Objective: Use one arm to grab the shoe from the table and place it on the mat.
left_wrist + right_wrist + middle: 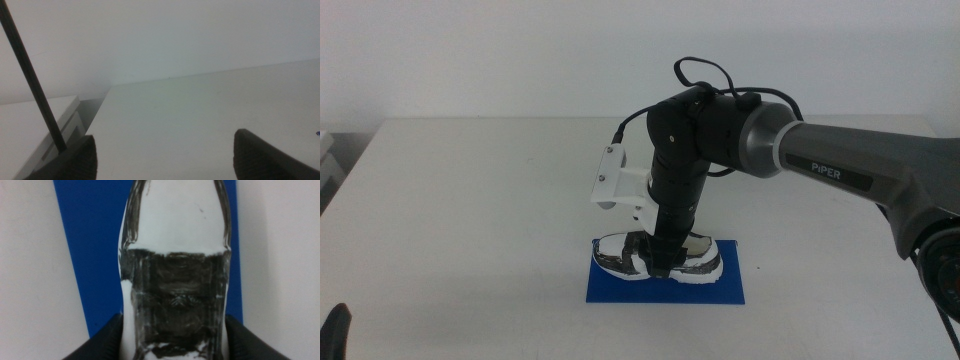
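The right end effector grips the shoe on the mat, low in the frame's centre. White surface lies open all round. The left end effector waits, spread open, at the lower left corner.

right gripper tips hidden behind the shoe middle, mat partly covered under the shoe, left gripper cropped at 7 o'clock, shoe's ends cut off in the right wrist view
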`<state>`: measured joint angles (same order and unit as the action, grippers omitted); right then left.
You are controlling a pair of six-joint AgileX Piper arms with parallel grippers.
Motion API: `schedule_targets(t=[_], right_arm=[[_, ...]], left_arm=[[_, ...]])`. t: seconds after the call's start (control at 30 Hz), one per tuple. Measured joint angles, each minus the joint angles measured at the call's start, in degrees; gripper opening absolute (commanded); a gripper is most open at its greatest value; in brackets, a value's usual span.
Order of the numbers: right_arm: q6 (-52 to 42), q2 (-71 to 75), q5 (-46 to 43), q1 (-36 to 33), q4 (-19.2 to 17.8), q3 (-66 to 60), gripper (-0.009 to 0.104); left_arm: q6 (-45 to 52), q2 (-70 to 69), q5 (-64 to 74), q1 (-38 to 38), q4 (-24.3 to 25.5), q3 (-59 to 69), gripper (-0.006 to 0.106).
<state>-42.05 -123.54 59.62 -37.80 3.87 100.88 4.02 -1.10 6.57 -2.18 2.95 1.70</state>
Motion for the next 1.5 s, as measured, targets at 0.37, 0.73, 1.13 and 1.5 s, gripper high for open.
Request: schedule_targets(t=[0.37, 0.73, 1.13, 1.5], right_arm=[[-0.81, -0.71, -0.41, 0.07, 0.38, 0.00, -0.001], [-2.41, -0.89, -0.65, 0.12, 0.84, 0.00, 0.073], [-2.21, 5.59, -1.19, 0.32, 1.99, -0.18, 0.092], [2.85, 28.07, 2.07, 3.81, 7.93, -0.58, 0.092]], left_arm=[[0.00, 0.00, 0.00, 0.00, 0.00, 0.00, 0.094], [0.00, 0.00, 0.00, 0.00, 0.00, 0.00, 0.094], [0.00, 0.00, 0.00, 0.00, 0.00, 0.00, 0.094], [0.00, 0.00, 0.00, 0.00, 0.00, 0.00, 0.094]])
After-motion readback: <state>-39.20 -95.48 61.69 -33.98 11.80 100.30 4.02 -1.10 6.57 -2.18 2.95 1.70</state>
